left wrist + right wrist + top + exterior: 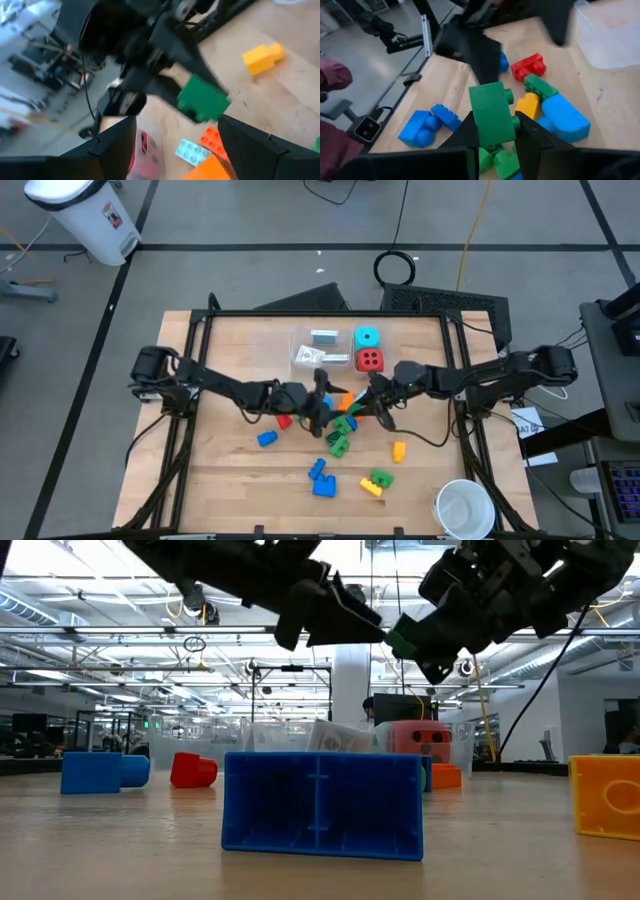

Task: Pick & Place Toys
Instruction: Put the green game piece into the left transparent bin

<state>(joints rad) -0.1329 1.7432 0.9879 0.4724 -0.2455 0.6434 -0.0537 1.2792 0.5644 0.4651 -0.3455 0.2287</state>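
Holding a green brick aloft mid-tabletop, our right end effector clamps it; our left end effector, beside it, gapes wide.

I see pale matt wood table — grain visible. Green brick, blue brick — smooth plastic, slight sheen. Clear plastic bin.

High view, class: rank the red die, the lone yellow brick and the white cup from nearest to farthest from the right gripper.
From the right gripper:
1. Red die, just behind it, mid-table.
2. Yellow brick, in front of it.
3. White cup, at the front right corner.
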